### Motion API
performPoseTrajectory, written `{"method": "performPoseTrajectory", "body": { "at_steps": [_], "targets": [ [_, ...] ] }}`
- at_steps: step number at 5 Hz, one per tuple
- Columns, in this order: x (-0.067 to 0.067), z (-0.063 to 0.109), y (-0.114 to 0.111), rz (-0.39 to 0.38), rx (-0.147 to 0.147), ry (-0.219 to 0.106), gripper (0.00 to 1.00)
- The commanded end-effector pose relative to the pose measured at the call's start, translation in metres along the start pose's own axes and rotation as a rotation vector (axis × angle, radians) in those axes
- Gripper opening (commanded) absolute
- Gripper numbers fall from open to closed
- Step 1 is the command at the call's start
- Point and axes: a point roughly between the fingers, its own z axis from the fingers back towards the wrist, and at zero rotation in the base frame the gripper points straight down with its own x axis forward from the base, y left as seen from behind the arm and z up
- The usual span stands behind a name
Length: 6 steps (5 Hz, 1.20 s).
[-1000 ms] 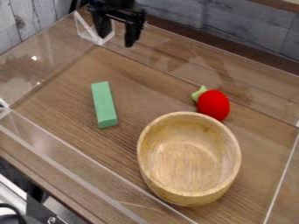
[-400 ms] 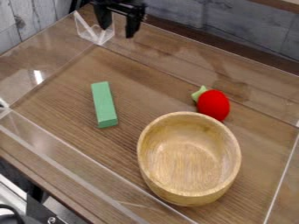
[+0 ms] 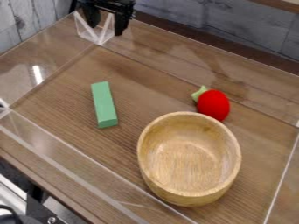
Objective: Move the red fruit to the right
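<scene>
The red fruit is small and round, with a green leafy top pointing left. It lies on the wooden table right of centre, just above the rim of the wooden bowl. My gripper hangs at the top left of the view, far from the fruit. Its black fingers point down, stand open and hold nothing.
A green rectangular block lies left of the bowl. Clear acrylic walls fence the table on all sides, and the gripper hovers close to the back left wall.
The gripper has slid left and a little toward the back wall, staying open. Fruit, bowl and block have kept their places.
</scene>
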Motion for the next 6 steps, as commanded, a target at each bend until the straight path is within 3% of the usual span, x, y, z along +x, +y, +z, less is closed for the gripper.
{"method": "performPoseTrajectory", "body": {
  "at_steps": [1, 3, 5, 6],
  "targets": [
    [0.01, 0.039, 0.007, 0.029, 0.025, -0.097, 1.0],
    [0.004, 0.033, 0.013, 0.062, 0.02, -0.116, 1.0],
    [-0.005, 0.038, 0.017, -0.034, -0.023, -0.156, 1.0],
    [-0.005, 0.038, 0.005, -0.076, -0.048, -0.179, 1.0]
  ]
}}
